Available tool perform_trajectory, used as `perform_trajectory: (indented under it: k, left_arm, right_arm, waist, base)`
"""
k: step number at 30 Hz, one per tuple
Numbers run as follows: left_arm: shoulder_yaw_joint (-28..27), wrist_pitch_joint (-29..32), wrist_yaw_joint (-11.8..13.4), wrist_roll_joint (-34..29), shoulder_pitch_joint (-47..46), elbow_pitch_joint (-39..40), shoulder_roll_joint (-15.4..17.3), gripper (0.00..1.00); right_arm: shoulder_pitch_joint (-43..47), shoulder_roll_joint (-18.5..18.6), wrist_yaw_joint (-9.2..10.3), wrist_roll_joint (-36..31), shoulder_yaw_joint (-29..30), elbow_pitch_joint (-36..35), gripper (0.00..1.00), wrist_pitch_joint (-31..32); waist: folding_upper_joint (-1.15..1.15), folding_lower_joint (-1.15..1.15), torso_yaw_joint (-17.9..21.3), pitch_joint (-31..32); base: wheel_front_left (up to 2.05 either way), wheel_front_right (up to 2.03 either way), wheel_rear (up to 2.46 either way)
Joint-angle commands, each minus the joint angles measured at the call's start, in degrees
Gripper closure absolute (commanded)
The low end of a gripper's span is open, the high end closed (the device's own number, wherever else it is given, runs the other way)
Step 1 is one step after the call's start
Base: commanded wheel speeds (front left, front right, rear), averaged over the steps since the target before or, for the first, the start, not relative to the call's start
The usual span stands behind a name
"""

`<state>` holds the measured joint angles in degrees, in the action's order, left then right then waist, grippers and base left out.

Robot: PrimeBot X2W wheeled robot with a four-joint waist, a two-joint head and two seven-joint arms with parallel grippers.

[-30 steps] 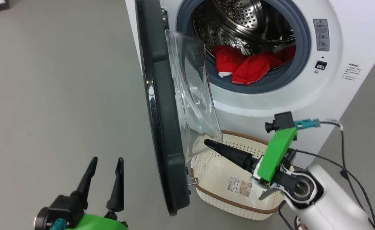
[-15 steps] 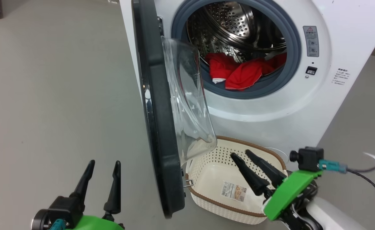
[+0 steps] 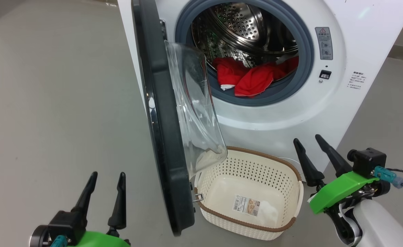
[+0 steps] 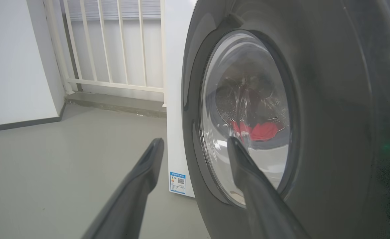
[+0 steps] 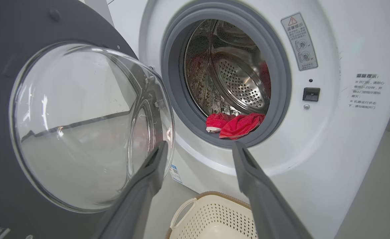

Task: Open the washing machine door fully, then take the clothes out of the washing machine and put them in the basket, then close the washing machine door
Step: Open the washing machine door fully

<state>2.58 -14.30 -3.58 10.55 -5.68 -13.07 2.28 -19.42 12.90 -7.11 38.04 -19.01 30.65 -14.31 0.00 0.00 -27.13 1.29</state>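
Red clothes (image 3: 249,79), perhaps 2, in washing machine (image 3: 328,113); door (image 3: 161,130) open beside basket (image 3: 253,164).

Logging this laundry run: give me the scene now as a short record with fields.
door: washing machine door open, swung out from the washing machine
laundry: clothes at the front of the drum
container: basket on floor before the washing machine, no clothes inside
left arm: left gripper open, empty, by door's outer face
right arm: right gripper open, empty, right of basket
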Motion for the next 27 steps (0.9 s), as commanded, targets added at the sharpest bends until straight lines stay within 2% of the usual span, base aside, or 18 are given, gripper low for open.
perform_trajectory:
  k: [1,5,11,15,27]
  left_arm:
    - [-2.05,-0.7,-0.32,-0.48,-0.29,1.61,0.6,0.0]
    - [-2.14,-0.7,-0.35,-0.62,-0.3,1.77,0.6,0.0]
    - [-2.37,-0.7,-0.27,-0.68,-0.12,2.08,0.6,0.0]
    - [-2.4,-0.7,-0.26,-0.58,-0.07,2.19,0.6,0.0]
    - [-2.57,-0.7,-0.45,-0.87,-0.25,1.96,0.6,0.0]
  right_arm:
    - [1.61,-1.7,-0.37,-4.35,2.64,-2.67,0.0,-0.67]
    - [5.26,-5.73,-0.37,-13.31,9.48,-7.03,0.0,-0.68]
    - [9.56,-8.71,-0.37,-19.58,14.75,-12.15,0.0,-0.68]
    - [11.76,-9.61,-0.37,-20.86,16.38,-14.06,0.0,-0.68]
    - [12.78,-10.0,-0.37,-19.85,15.85,-14.14,0.0,-0.68]
  waist:
    - [0.0,0.0,-0.04,-0.05]
    - [0.0,0.0,-0.1,0.04]
    - [0.0,0.0,-0.18,0.18]
    - [0.0,0.0,-0.16,0.21]
    - [0.0,0.0,-0.05,0.39]
  base:
    - [0.0,0.0,0.0]
    - [0.0,0.0,0.0]
    - [0.0,0.0,0.0]
    - [0.0,0.0,0.0]
    - [0.0,0.0,0.0]
